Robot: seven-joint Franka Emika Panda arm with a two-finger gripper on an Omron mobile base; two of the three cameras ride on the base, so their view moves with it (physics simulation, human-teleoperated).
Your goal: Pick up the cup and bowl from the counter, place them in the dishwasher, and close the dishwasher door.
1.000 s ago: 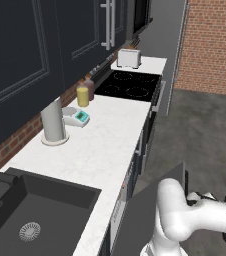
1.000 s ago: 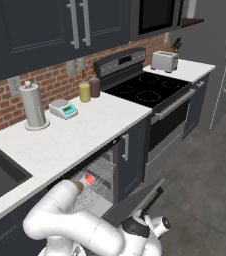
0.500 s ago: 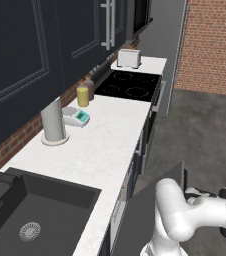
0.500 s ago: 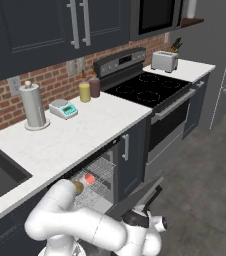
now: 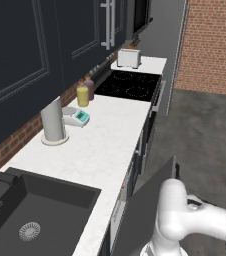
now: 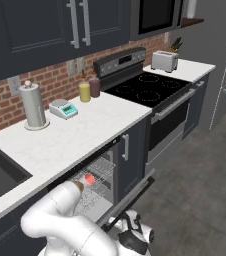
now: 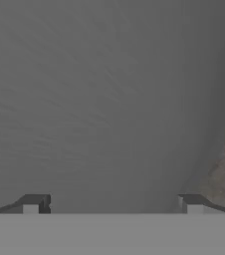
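Note:
The cup [image 6: 89, 178], pale with a red inside, sits in the grey wire rack [image 6: 103, 170] of the open dishwasher under the counter [image 6: 80, 132]. A tan bit of the bowl [image 6: 78, 186] shows beside it, mostly hidden by my arm. The dark dishwasher door [image 6: 131, 196] stands tilted, partly raised; in the left base view it is a dark slanted panel [image 5: 147, 205]. My gripper [image 6: 135, 235] is low, under the door's outer face. In the hand view the gripper [image 7: 112, 204] is open, with its tips wide apart against a flat grey surface and nothing between them.
On the counter [image 5: 105, 145] stand a grey cylinder [image 5: 53, 122], a small scale [image 5: 78, 116], a yellow jar [image 5: 83, 95] and a toaster [image 5: 129, 58]. The black sink [image 5: 30, 215] is at the near left and the cooktop [image 5: 130, 85] further along. Grey floor lies to the right.
My arm has shifted a little low beside the dishwasher, and the door panel stands slightly more upright. The things on the counter have not moved.

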